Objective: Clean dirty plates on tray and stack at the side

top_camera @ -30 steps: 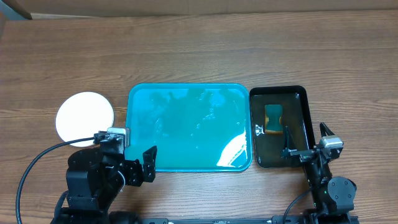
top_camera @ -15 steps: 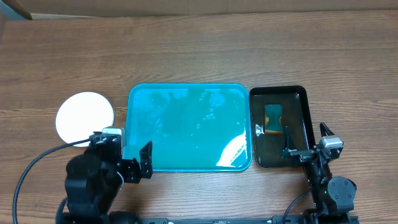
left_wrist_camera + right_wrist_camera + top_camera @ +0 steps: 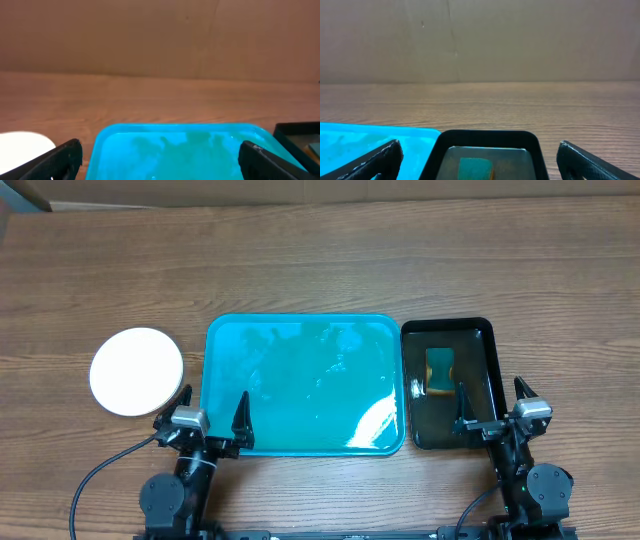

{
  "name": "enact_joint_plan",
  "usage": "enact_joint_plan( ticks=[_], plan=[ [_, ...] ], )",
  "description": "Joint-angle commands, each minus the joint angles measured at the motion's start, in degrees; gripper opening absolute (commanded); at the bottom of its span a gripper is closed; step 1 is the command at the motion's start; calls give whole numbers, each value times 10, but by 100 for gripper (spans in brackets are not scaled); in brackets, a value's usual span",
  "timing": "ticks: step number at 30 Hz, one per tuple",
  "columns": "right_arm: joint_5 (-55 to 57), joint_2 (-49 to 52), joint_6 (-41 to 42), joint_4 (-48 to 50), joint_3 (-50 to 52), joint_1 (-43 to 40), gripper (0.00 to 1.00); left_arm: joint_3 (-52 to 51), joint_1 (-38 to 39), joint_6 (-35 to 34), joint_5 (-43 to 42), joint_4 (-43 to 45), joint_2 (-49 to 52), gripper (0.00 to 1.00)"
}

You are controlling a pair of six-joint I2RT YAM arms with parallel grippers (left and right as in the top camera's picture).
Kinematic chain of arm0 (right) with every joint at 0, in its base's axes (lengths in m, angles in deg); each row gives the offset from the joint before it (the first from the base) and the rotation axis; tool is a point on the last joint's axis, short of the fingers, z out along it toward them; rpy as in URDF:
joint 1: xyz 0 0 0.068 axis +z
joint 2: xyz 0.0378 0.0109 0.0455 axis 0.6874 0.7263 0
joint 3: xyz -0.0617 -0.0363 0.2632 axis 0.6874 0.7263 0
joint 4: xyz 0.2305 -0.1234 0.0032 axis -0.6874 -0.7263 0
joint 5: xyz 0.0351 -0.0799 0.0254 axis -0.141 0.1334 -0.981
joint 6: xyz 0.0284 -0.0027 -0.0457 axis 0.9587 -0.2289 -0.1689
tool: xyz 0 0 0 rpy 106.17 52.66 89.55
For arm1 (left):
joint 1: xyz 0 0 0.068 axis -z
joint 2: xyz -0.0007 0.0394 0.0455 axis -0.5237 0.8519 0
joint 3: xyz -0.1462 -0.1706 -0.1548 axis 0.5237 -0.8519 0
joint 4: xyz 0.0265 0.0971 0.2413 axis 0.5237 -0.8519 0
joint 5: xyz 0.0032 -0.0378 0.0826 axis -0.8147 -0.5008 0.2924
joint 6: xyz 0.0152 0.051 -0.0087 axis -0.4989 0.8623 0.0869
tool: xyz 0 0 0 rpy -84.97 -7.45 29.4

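The teal-blue tray (image 3: 305, 385) lies mid-table with nothing on it; it also shows in the left wrist view (image 3: 180, 150) and at the left of the right wrist view (image 3: 365, 142). A white plate stack (image 3: 137, 371) sits on the table left of the tray; only the top white plate shows, and its edge appears in the left wrist view (image 3: 22, 147). My left gripper (image 3: 213, 423) is open and empty at the tray's near-left corner (image 3: 160, 162). My right gripper (image 3: 490, 408) is open and empty at the black tray's near edge (image 3: 477, 162).
A smaller black tray (image 3: 447, 383) stands right of the teal tray and holds a teal-and-yellow sponge (image 3: 439, 370), also seen in the right wrist view (image 3: 476, 169). A cardboard wall (image 3: 160, 35) runs along the table's far edge.
My left arm has moved slightly forward and down, its gripper still well above the table at the tray's near-left corner. The right arm has not moved.
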Motion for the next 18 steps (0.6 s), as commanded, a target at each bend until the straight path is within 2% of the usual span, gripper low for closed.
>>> enact_joint_plan(
  ticks=[1, 10, 16, 18],
  plan=[
    [1, -6, -2, 4, 6, -5, 100, -41, -4, -5, -1, 43, -8, 100],
    [1, -6, -2, 4, 6, -5, 100, -56, -4, -4, 1, 40, -8, 100],
    [1, -6, -2, 4, 6, -5, 100, -56, -4, 13, 3, 116, -8, 100],
    [1, -6, -2, 4, 6, -5, 100, -56, -4, 16, 3, 102, -8, 100]
  ],
)
